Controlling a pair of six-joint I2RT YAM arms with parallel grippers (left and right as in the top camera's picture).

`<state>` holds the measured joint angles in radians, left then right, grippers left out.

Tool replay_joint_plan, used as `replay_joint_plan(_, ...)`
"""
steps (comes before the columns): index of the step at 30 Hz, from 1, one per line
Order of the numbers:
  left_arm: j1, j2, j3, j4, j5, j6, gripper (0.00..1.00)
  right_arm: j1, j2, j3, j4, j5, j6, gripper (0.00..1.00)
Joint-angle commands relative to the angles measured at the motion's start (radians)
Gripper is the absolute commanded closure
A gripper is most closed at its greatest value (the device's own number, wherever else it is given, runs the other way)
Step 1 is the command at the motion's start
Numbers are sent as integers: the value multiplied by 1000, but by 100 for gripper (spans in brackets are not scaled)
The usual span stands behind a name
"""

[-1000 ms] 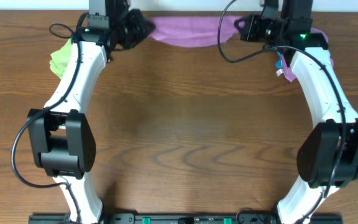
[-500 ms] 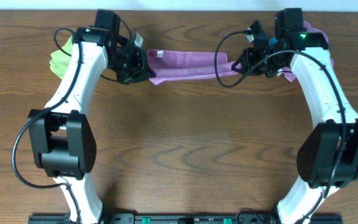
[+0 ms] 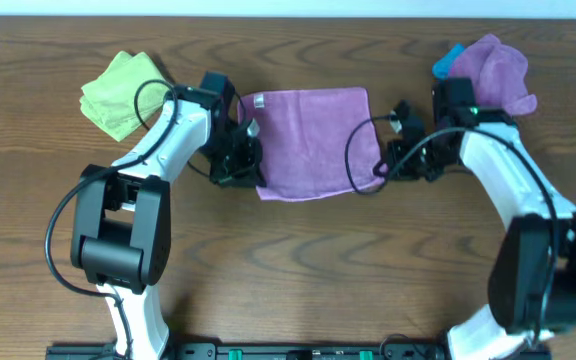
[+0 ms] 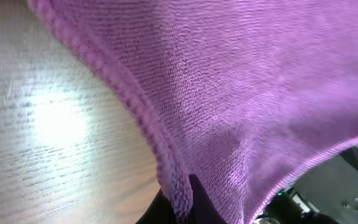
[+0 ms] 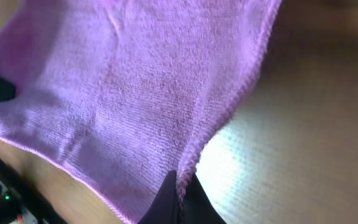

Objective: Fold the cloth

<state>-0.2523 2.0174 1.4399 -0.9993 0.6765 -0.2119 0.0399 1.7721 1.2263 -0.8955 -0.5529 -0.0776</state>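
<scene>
My left gripper (image 3: 248, 168) is clamped on the lower-left corner of the purple cloth (image 3: 313, 140); my right gripper (image 3: 386, 170) is clamped likewise on the lower-right corner (only dark fingertips (image 5: 166, 210) show, hem pinched between them); the cloth is spread at upper centre of the overhead frame, running from both jaws toward the top edge, long axis left-right; each arm is equally near its own corner; fine looped weave, ribbed stitched hem, limp; wood-grain table (image 3: 298, 270) beneath.
</scene>
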Motion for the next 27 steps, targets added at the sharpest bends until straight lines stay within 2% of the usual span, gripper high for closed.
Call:
replay_joint_plan(1,3,-35,-71,-11,-6,11,94,8,-78,-87,6,-5,-13,99)
replay_joint_plan(6,3,-117,-166,-1,0,10,94,8,-164,-210,16,1,-13,99)
replay_joint_plan(11,3,-210,-190,34,-15,-36,94,8,-193,-235,53,3,-13,98)
replay_joint_plan(17,3,-232,-190,167,-58,-143,94,10,-193,-235,254,39,42,99)
replay_joint_plan(21,5,-232,-190,251,-116,-163,94,22,-185,-235,390,94,86,99)
replay_joint_plan(27,9,-215,-190,464,-212,-228,94,71,-124,-235,554,170,108,99)
